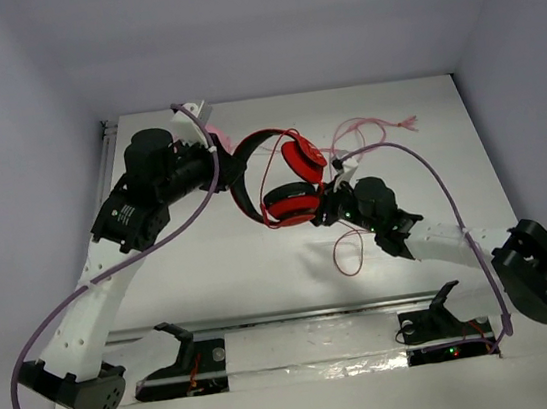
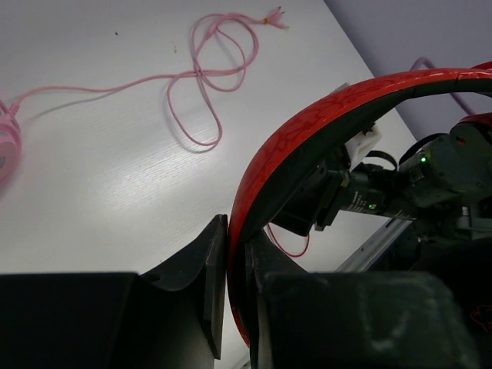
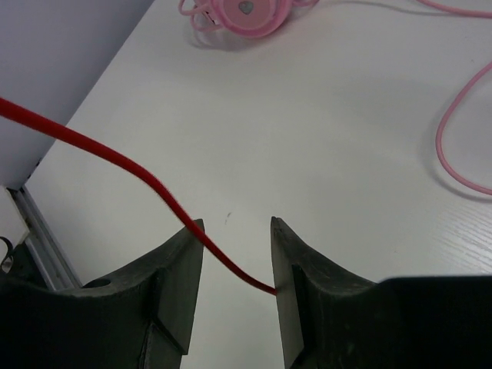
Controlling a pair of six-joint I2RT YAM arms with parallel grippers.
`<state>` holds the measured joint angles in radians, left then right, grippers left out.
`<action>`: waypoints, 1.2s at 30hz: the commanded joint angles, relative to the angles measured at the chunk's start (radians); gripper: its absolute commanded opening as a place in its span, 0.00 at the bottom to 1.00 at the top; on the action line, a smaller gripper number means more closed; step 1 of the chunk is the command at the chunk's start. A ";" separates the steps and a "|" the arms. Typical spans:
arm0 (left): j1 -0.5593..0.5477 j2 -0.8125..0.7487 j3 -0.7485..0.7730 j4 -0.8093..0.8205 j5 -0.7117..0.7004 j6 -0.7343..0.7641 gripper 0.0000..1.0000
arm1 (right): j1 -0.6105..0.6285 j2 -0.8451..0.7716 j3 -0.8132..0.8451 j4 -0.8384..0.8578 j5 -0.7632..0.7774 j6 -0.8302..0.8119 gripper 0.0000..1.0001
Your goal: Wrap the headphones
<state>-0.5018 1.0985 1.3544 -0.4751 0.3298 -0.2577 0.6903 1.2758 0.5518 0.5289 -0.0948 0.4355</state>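
The headphones [image 1: 288, 202] hang over the middle of the table, red ear cups one above the other under a black-and-red headband [image 1: 239, 174]. My left gripper [image 1: 223, 171] is shut on that headband [image 2: 323, 131], with its fingertips [image 2: 217, 238] pressed against both faces of the band. My right gripper [image 1: 335, 206] sits just right of the lower ear cup. In the right wrist view it [image 3: 237, 224] stands open, and the thin red cable [image 3: 115, 157] runs slack across the gap, touching both fingers. A loop of that cable [image 1: 346, 251] lies on the table below.
Pink headphones [image 3: 246, 11] lie at the back, partly hidden behind my left arm in the top view. Their pink cable [image 1: 375, 129] curls over the far right of the table [image 1: 262, 267]. A metal rail [image 1: 308, 313] crosses the near edge.
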 commanded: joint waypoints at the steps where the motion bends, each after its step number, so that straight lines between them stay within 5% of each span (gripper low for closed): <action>1: 0.006 -0.006 0.078 0.058 0.006 -0.052 0.00 | -0.018 0.028 -0.007 0.108 -0.019 0.014 0.46; 10: 0.015 0.053 0.190 0.059 -0.026 -0.063 0.00 | -0.037 0.022 -0.056 0.105 -0.059 0.080 0.43; 20: 0.016 0.067 0.114 0.222 -0.026 -0.164 0.00 | -0.037 0.034 -0.108 0.060 -0.097 0.157 0.43; 27: 0.016 0.058 0.022 0.331 -0.121 -0.238 0.00 | -0.037 0.027 -0.095 0.005 -0.164 0.189 0.00; 36: 0.016 0.050 -0.081 0.421 -0.398 -0.304 0.00 | 0.021 -0.070 -0.064 -0.191 -0.161 0.172 0.00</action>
<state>-0.4904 1.1839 1.2671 -0.2165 0.0685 -0.4969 0.6792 1.2289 0.4454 0.4065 -0.2413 0.6182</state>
